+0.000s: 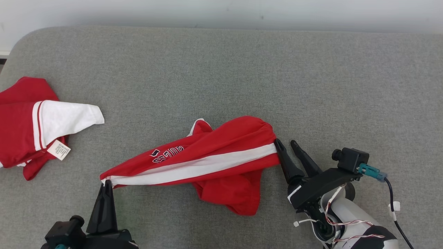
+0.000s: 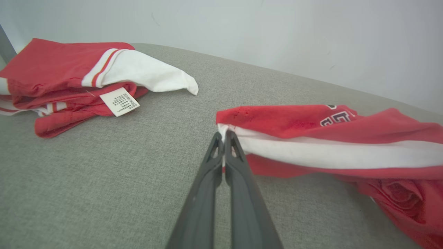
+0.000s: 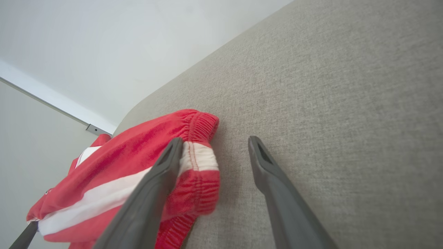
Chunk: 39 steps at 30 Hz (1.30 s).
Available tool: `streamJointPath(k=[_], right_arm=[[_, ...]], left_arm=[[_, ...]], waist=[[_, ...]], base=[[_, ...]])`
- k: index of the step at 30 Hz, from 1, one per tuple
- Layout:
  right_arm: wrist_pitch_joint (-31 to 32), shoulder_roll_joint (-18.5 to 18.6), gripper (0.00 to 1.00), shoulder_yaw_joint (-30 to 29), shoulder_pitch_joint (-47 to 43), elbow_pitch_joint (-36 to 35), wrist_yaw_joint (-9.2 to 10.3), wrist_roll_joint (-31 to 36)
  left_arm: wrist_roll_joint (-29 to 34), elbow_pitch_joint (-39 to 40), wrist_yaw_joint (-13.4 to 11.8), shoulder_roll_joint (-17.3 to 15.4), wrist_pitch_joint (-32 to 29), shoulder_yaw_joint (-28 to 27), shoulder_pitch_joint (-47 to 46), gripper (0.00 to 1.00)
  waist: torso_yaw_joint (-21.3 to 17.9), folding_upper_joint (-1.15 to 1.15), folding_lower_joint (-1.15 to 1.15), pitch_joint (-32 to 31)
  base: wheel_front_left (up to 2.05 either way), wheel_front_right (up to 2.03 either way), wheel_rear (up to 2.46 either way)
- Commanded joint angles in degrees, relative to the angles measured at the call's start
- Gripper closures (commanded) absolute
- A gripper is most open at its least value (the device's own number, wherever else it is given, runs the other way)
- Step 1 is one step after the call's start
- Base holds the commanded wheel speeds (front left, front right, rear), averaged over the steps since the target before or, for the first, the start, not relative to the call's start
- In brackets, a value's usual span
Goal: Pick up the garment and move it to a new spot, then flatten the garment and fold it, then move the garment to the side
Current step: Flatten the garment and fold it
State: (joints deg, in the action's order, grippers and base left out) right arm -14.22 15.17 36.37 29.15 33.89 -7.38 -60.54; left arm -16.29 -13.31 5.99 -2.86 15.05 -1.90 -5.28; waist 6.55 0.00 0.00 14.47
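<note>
Left tool: our left tool (image 2: 224, 135) has its two long dark fingers pressed together, pinching the hem corner where the white stripe ends on the red shorts with a white side stripe and dark lettering (image 1: 221, 145).
Right tool: our right tool (image 1: 286, 142) stands spread wide and grips nothing. Its inner finger touches the gathered elastic waistband (image 3: 200, 121), while the outer finger stands apart over bare cloth.
Garment: we see the shorts drawn out in a twisted band between our two tools, at the near middle of the grey fabric-covered bench (image 1: 242, 69). A loose red fold hangs bunched on the near side of the stripe.
Near edge: we cannot see the bench's near edge, and both tools reach in from that side.
Far edge: it runs straight along the pale wall (image 1: 221, 10) and curves into a rounded corner at the far left.
Open room: bare grey fabric lies wide beyond the shorts, up to the far edge and out to our right.
Left side: a folded red and white garment (image 1: 17, 131) with a small white care label (image 1: 59, 149) lies at the bench's left edge, well apart from the shorts, with a strip of bare fabric between them.
</note>
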Motion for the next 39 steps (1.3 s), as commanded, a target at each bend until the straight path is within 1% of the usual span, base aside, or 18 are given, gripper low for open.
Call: streamJointPath(k=[1, 6, 9, 10, 14, 15, 16, 19, 24, 27, 28, 30, 33, 35, 36, 37, 39], right_arm=[[0.31, -0.4, 0.08, 1.88, -1.7, 0.13, -0.19, -1.61], [0.98, 1.04, 0.11, 5.59, -1.61, -1.91, -0.19, -5.18], [1.25, 2.19, 0.2, 7.99, -0.97, -3.48, -0.19, -7.47], [0.94, 2.53, 0.22, 8.41, -0.65, -3.94, -0.19, -8.11], [-0.07, 3.56, 0.23, 9.48, 0.34, -4.27, -0.18, -9.64], [-0.22, 3.7, 0.26, 9.64, 0.51, -4.18, -0.18, -9.9], [-0.37, 3.75, 0.27, 9.68, 0.62, -4.26, -0.18, -10.29], [-0.76, 3.91, 0.27, 9.25, 1.07, -4.88, -0.18, -10.89], [-0.96, 3.54, 0.24, 6.98, 0.99, -6.32, -0.18, -11.97], [-0.98, 3.04, 0.2, 5.13, 0.21, -7.65, -0.18, -13.35], [-0.98, 3.16, 0.21, 4.89, 0.1, -7.91, -0.18, -13.53], [-0.92, 3.28, 0.25, 5.25, -0.04, -8.06, -0.18, -14.07], [-0.91, 3.54, 0.51, 6.07, 0.31, -8.48, -0.18, -15.0], [-0.92, 3.71, 0.58, 5.98, 0.54, -8.59, -0.18, -15.58], [-0.92, 3.67, 0.62, 5.72, 0.58, -8.67, -0.18, -15.83], [-0.92, 3.68, 0.63, 5.69, 0.63, -8.7, -0.18, -15.97], [-0.92, 3.7, 0.59, 5.68, 0.56, -8.75, -0.18, -16.14]], left_arm=[[0.25, -0.02, -0.15, -0.05, 0.19, -0.19, 0.19, 1.0], [0.62, -0.23, -0.07, -0.04, 0.19, -0.15, 0.27, 1.0], [0.76, -0.26, -0.08, -0.04, 0.19, -0.07, -0.02, 1.0], [0.79, -0.24, -0.07, -0.04, 0.19, -0.07, -0.08, 1.0], [0.9, -0.25, -0.02, -0.04, 0.19, -0.13, -0.28, 1.0], [0.9, -0.31, -0.01, -0.04, 0.19, -0.16, -0.3, 1.0], [0.92, -0.36, -0.01, -0.04, 0.19, -0.18, -0.26, 1.0], [0.94, -0.46, -0.16, -0.04, 0.19, -0.14, 0.07, 1.0], [1.09, -0.78, -0.31, -0.04, 0.19, -0.18, 0.43, 1.0], [1.31, -0.98, -0.3, -0.04, 0.19, -0.27, 0.45, 1.0], [1.36, -1.05, -0.3, -0.04, 0.19, -0.26, 0.43, 1.0], [1.43, -1.18, -0.33, -0.04, 0.19, -0.23, 0.5, 1.0], [1.53, -1.42, -0.3, -0.04, 0.19, -0.08, 0.56, 1.0], [1.54, -1.43, -0.29, -0.03, 0.19, -0.05, 0.57, 1.0], [1.57, -1.45, -0.3, -0.03, 0.19, -0.05, 0.55, 1.0], [1.54, -1.51, -0.29, -0.03, 0.19, 0.0, 0.52, 1.0], [1.55, -1.61, -0.28, -0.05, 0.19, 0.02, 0.49, 1.0]], waist=[[-0.01, 0.0, 0.0, -0.07], [-0.22, 0.0, 0.0, -0.18], [-0.38, 0.0, 0.0, -0.27], [-0.42, 0.0, 0.0, -0.28], [-0.58, 0.0, 0.0, -0.38], [-0.61, 0.0, 0.0, -0.4], [-0.64, 0.0, 0.0, -0.42], [-0.7, 0.0, 0.0, -0.51], [-0.66, 0.0, 0.0, -0.69], [-0.64, 0.0, 0.0, -0.73], [-0.62, 0.0, 0.0, -0.75], [-0.61, 0.0, 0.0, -0.83], [-0.6, 0.0, 0.0, -0.98], [-0.67, 0.0, 0.0, -1.05], [-0.72, 0.0, 0.0, -1.09], [-0.76, 0.0, 0.0, -1.16], [-0.82, 0.0, 0.0, -1.41]], base=[[0.0, 0.0, 0.0], [0.0, 0.0, 0.0], [0.0, 0.0, 0.0], [0.0, 0.0, 0.0], [0.0, 0.0, 0.0], [0.0, 0.0, 0.0], [0.0, 0.0, 0.0], [0.0, 0.0, 0.0], [0.0, 0.0, 0.0], [0.0, 0.0, 0.0], [0.0, 0.0, 0.0], [0.0, 0.0, 0.0], [0.0, 0.0, 0.0], [0.0, 0.0, 0.0], [0.0, 0.0, 0.0], [0.0, 0.0, 0.0], [0.0, 0.0, 0.0]])
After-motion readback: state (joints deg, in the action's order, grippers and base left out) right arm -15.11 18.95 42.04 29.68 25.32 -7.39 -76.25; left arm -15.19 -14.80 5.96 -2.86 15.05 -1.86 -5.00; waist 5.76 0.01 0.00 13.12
